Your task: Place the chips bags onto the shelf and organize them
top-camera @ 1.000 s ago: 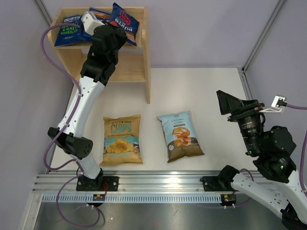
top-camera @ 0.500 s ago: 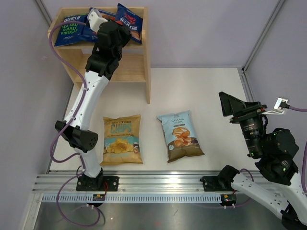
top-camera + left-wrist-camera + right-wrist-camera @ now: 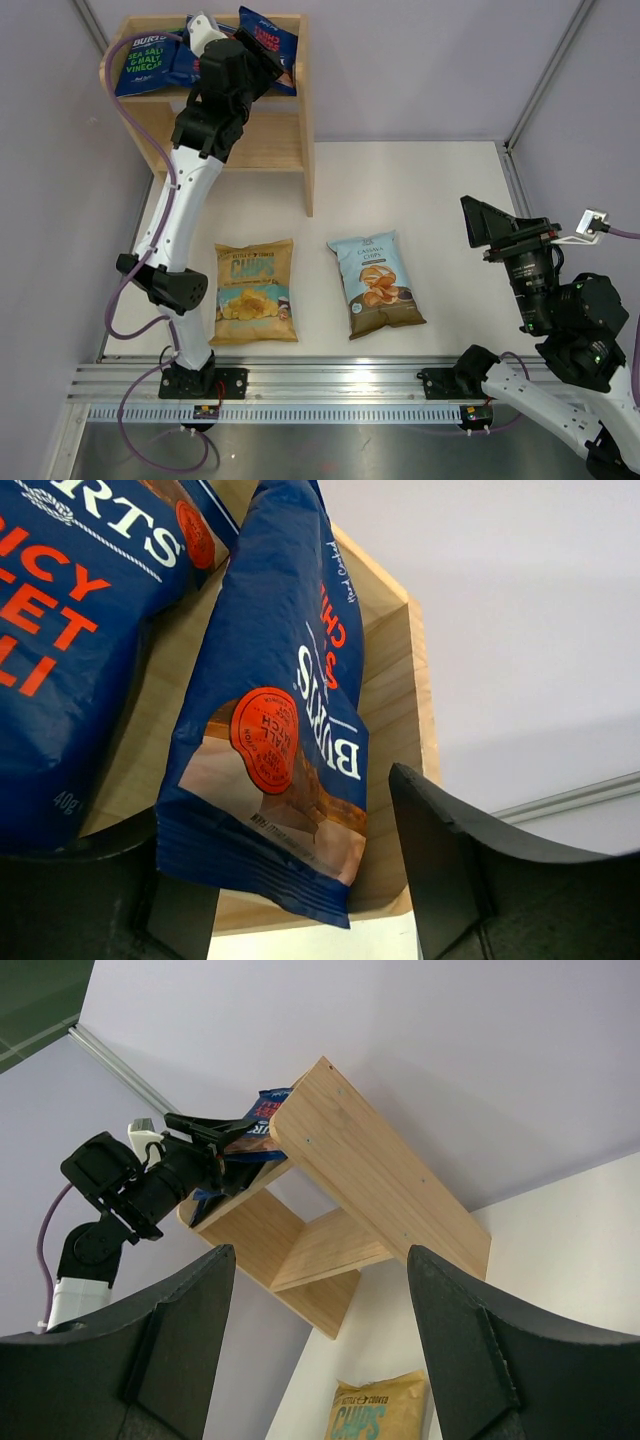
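White links, black joints on left arm [image 3: 185, 212] and right arm [image 3: 545, 395]. Purple cable [image 3: 105, 72] alongside each. Broad, curved matte-black fingers [image 3: 470, 880].

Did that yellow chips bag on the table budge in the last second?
No. The yellow CHIPS bag lies where it lay, its bottom edge the same way off the metal rail, beside the Cassava Chips bag.

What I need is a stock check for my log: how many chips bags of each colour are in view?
Dark-blue Burts bags: 3
Yellow Chips bag: 1
Light-blue-and-brown Cassava Chips bag: 1
Total: 5
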`<state>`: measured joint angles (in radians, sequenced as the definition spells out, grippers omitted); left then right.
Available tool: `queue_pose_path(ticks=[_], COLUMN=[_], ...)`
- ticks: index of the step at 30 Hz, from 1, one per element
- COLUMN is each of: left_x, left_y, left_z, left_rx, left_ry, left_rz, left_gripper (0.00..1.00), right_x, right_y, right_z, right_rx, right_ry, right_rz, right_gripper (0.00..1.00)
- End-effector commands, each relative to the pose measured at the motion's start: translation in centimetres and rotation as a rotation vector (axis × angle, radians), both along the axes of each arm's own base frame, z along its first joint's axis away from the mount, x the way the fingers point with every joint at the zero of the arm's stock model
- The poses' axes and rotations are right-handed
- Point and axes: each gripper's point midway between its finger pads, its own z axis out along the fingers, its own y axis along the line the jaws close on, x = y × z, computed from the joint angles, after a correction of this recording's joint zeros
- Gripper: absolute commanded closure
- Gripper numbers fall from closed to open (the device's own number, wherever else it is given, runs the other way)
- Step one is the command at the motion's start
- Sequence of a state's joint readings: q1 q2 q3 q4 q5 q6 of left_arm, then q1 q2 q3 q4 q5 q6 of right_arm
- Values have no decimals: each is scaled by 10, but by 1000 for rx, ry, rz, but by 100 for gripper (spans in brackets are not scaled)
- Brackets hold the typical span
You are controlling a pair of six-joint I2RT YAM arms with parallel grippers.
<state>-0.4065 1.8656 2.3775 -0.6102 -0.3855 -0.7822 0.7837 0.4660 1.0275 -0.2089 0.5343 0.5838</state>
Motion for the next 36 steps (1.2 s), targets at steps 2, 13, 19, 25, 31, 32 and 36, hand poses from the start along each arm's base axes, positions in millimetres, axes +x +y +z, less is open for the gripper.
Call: queue_pose_path(ticks=[2,13,19,25,31,32,36], left_x=[-9,-22,-31,-45,-51,-52,-56], left_y=[7,13,11,11,17,20,31], left_z=[8,6,13,22,25,26,25], left_rx=[88,207,231,253,267,267,284], left_ry=[1,37,21,2,3,4,14], left_rz=[-27,-113,-156,-195,-200,-196,-191], left_gripper=[33,30,30,27,27,27,28], right_x=[-1,-1,0,0,0,1,0], right_y=[-7,-5,-1,1,3,3,4], right_z=[2,3,0,0,-3,-3,-3], right_rx=[13,14,7,6,6,5,0], right_ry=[-4,-4,3,3,7,8,9], right_rz=[-27,-15,-5,4,10,12,16], right_gripper=[23,23,23,23,23,23,24])
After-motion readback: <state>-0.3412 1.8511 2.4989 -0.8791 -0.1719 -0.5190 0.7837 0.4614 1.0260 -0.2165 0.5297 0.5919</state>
